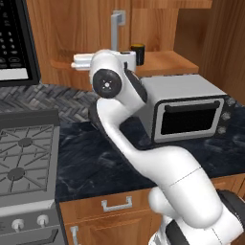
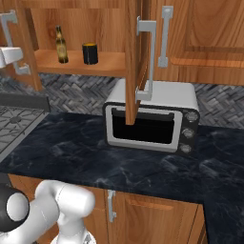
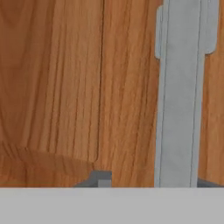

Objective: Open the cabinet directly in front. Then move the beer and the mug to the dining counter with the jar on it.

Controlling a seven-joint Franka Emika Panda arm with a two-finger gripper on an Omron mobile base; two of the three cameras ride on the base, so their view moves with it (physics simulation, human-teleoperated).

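1. The tool (image 3: 154, 181) faces a door of the cabinet (image 3: 65, 87) at close range. Its two dark tips stand spread, with the door's silver bar handle (image 3: 179, 96) rising between them.
2. Bare wood shows between one tip and the near edge of the bar. The other tip sits right at the bar's far edge, and I cannot tell whether it touches. Nothing is pinched.
3. Beyond the tool, the door's raised panel edge runs parallel to the handle, well to one side of it.
4. In the right base view both cabinet doors are swung out. The right-hand door (image 2: 132, 62) stands edge-on to the camera, and its lower edge hangs in front of the toaster oven (image 2: 152, 119).
5. The beer (image 2: 60, 44) and the mug (image 2: 89, 53) stand upright on the open shelf (image 2: 112, 62), off to the right of the tool and deeper in the cabinet.
6. The two are near each other but apart, with a clear gap of shelf between them. The beer is nearer the tool and the mug is on its far side.
7. A stretch of bare shelf lies between the mug and the edge-on door. There is free height above the mug, less above the bottle's neck.
8. Below the tool, the black marble counter (image 2: 57, 143) is bare in front of the toaster oven up to its front edge. The stove (image 1: 24, 153) borders it on the left.
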